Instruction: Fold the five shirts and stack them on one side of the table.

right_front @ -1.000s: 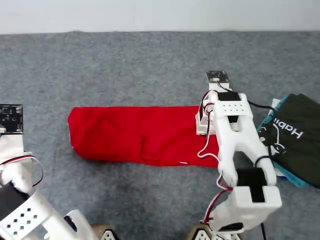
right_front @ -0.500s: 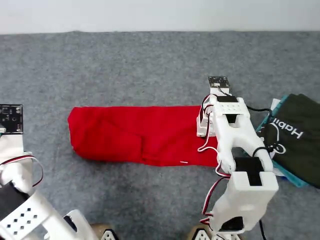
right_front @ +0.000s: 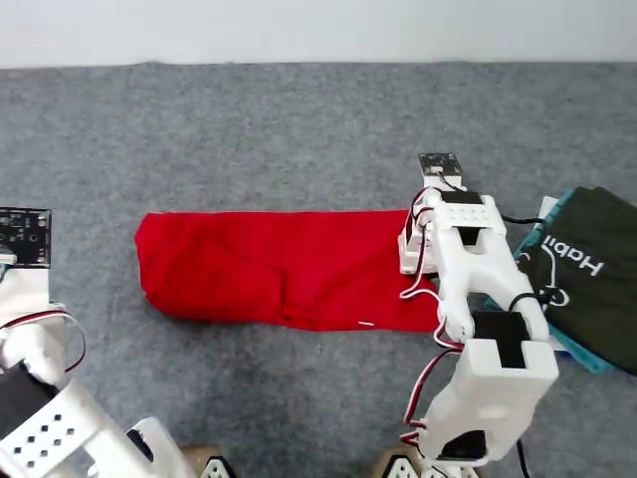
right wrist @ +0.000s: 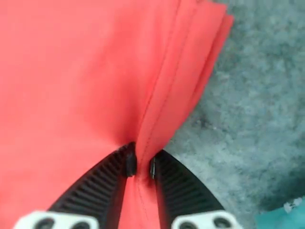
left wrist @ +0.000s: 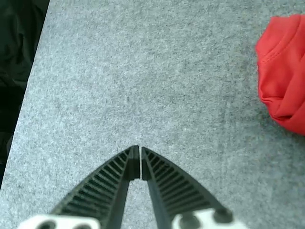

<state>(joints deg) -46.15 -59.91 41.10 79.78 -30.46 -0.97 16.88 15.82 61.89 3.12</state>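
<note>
The red shirt [right_front: 279, 269] lies mid-desk as a long band, already folded lengthwise. My right fingers [right wrist: 105, 183] are clenched on the doubled hem at one short end of it. I read that as a hold for carrying this end over toward the other end. Just past that pinched end sits the stack: a dark shirt [right_front: 587, 269] on a teal one [right_front: 582, 354], near the desk [right_front: 299, 119] edge, so I'd swing away from it. Bare desk runs along both long sides of the red shirt. My left fingers [left wrist: 107, 186] are closed on nothing, off its other end, apart from the cloth.
</note>
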